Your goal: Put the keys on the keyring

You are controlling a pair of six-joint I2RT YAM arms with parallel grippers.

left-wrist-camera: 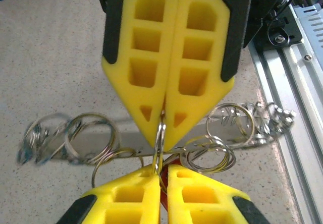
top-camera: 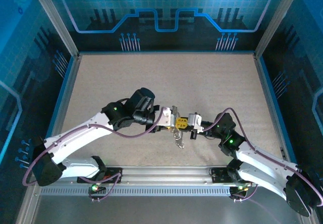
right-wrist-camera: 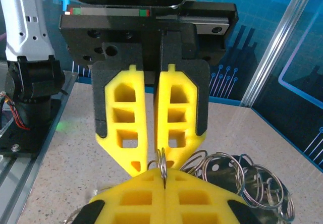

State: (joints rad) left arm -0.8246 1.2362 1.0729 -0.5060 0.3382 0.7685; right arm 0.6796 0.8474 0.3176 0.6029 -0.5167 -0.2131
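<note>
The right gripper pinches the keyring (left-wrist-camera: pixel 160 138) tight, the left gripper is slightly open at it, and putting the keys on looks not yet done.

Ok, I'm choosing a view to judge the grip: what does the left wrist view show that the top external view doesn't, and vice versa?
Left wrist view: the left gripper and right gripper meet tip to tip, the right shut on one loop of the keyring, the left slightly open at it, with more rings fanned out either side. Top external view: the layout, with the left arm and right arm reaching in to meet over the near middle of the table. Shared: the facing grippers, the keyring, the table, the front rail.
</note>
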